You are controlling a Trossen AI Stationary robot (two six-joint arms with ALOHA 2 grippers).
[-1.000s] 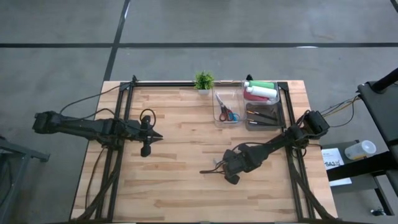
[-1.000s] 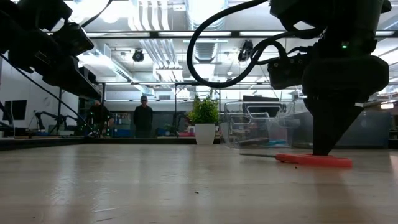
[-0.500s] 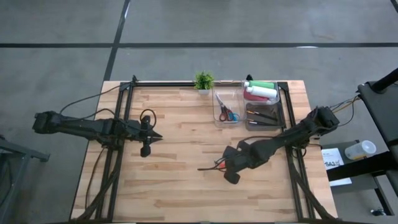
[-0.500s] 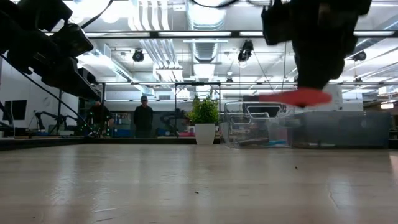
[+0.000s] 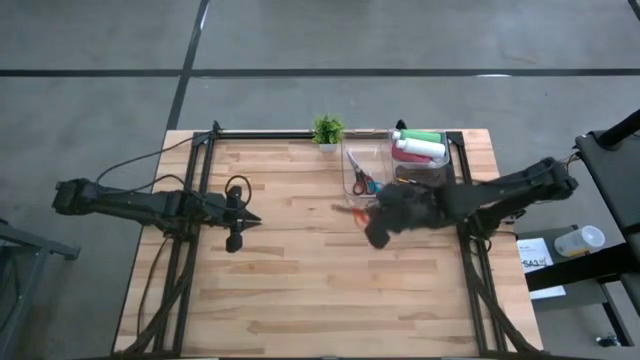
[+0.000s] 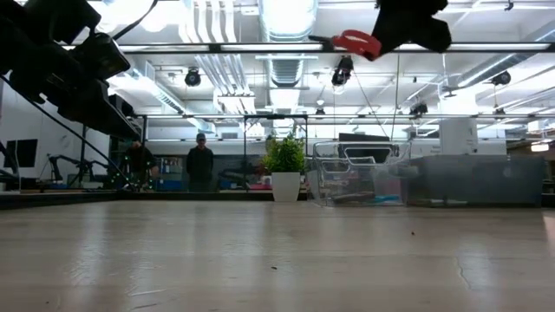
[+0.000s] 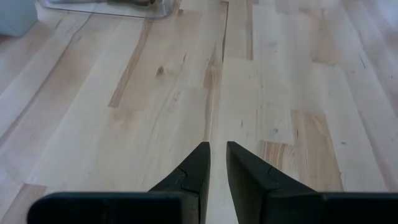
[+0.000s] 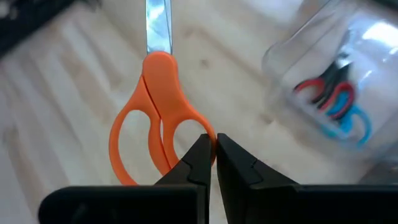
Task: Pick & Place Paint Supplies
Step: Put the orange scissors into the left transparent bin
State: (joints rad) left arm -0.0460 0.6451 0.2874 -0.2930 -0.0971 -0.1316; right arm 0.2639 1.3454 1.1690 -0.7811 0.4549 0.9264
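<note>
One right hand grips orange scissors above table

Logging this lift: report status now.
Right claw shut on orange-handled steel scissors, raised near the clear plastic bin. Left claw idle over bare wood. Nothing in the way.

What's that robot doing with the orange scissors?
The right pincer is shut on the handle of the orange scissors and holds them in the air above the wooden table. They hang beside a clear bin that already holds other scissors. The bin next to it contains paint bottles. The left pincer waits over the table's left side, holding nothing.
</note>
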